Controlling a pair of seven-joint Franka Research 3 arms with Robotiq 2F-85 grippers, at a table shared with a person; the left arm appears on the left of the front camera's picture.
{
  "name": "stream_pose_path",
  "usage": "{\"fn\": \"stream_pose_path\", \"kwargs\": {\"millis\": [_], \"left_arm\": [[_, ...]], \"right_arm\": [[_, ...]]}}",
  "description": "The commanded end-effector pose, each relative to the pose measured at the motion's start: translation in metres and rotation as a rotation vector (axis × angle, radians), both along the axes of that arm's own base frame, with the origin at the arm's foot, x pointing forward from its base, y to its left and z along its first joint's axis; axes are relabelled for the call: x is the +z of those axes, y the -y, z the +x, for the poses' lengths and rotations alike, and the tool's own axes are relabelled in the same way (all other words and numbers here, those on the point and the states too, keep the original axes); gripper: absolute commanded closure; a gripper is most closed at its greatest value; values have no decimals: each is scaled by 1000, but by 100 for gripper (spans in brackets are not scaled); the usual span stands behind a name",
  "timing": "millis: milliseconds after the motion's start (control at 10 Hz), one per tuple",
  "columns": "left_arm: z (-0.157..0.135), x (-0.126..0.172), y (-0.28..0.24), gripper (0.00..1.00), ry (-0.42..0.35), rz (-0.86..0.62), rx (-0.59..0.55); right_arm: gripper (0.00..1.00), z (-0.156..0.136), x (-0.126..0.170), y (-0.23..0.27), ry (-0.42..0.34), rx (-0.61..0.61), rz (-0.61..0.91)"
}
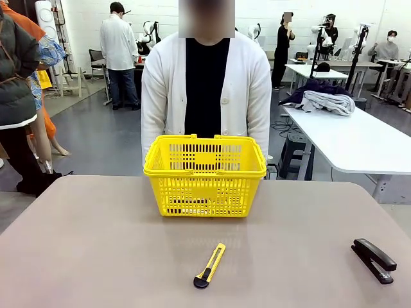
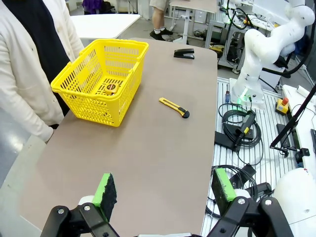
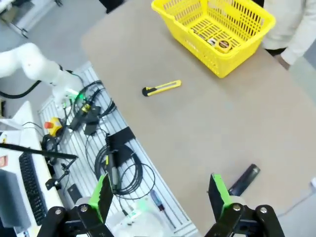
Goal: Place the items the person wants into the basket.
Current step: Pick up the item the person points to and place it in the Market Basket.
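Front view: basket (image 1: 205, 174) at far centre of counter (image 1: 96, 244), before the person (image 1: 205, 90); utility knife (image 1: 210, 265) and stapler (image 1: 374, 259) near, best left untouched.

Left wrist view: fingers (image 2: 105, 190) wide, empty; tape measure (image 2: 110, 90) already inside basket, possibly with other items.

Right wrist view: fingers (image 3: 218, 191) wide, empty; best kept clear and waiting.

Yellow-and-black utility knife (image 1: 210, 265) lying flat near the middle of the grey table (image 1: 96, 256); black stapler (image 1: 373, 260) toward that table's right edge, well apart from the knife.
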State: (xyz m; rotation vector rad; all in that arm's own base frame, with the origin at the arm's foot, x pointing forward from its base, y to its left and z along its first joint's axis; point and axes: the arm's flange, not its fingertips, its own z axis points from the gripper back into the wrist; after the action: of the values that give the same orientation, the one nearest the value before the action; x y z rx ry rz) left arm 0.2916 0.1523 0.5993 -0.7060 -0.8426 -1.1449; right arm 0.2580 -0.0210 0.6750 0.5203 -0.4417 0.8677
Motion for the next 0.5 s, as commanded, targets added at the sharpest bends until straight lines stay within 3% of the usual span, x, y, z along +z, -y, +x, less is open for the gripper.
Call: {"fn": "stream_pose_path", "kwargs": {"millis": [0, 400], "left_arm": [[0, 0, -1, 0, 19, -12, -13], [0, 0, -1, 0, 19, -12, -13]], "right_arm": [[0, 3, -17, 43, 15, 49, 106], [0, -17, -58, 119, 240, 1, 158]]}}
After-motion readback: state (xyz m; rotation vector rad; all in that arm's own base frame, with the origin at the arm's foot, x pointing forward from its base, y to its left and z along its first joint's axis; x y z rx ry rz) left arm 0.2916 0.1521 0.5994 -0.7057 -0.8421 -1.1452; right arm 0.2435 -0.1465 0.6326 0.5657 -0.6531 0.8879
